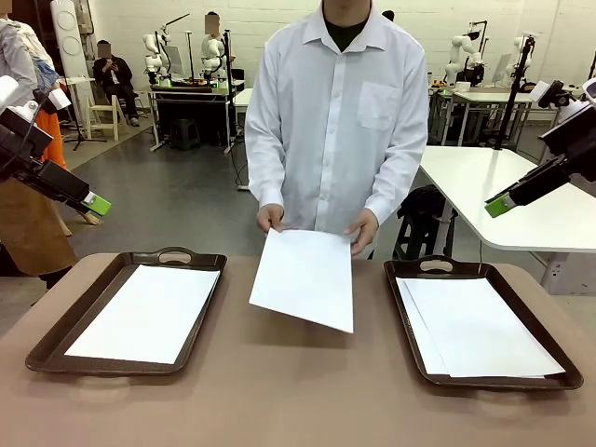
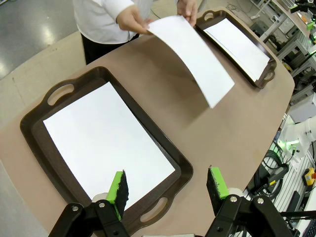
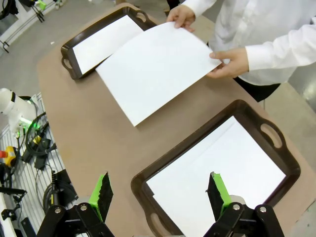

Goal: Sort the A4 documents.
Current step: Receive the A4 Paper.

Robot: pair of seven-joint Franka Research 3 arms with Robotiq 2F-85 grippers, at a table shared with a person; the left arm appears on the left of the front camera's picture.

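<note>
A person in a white shirt holds one white A4 sheet [image 1: 304,277] by its far edge with both hands, sloping down over the middle of the brown table. Another sheet [image 1: 145,311] lies in the left dark brown tray [image 1: 56,346]. Sheets [image 1: 477,326] lie stacked in the right tray [image 1: 549,344]. My left gripper [image 2: 168,185] hangs open high above the near end of the left tray [image 2: 170,157]. My right gripper [image 3: 160,190] is open high above the right tray [image 3: 192,143]. Neither gripper touches paper.
The brown table [image 1: 307,391] has rounded corners and bare surface between the trays and along its near edge. A white table [image 1: 521,191] stands behind on the right. Cables and equipment lie on a slatted metal platform beside the table.
</note>
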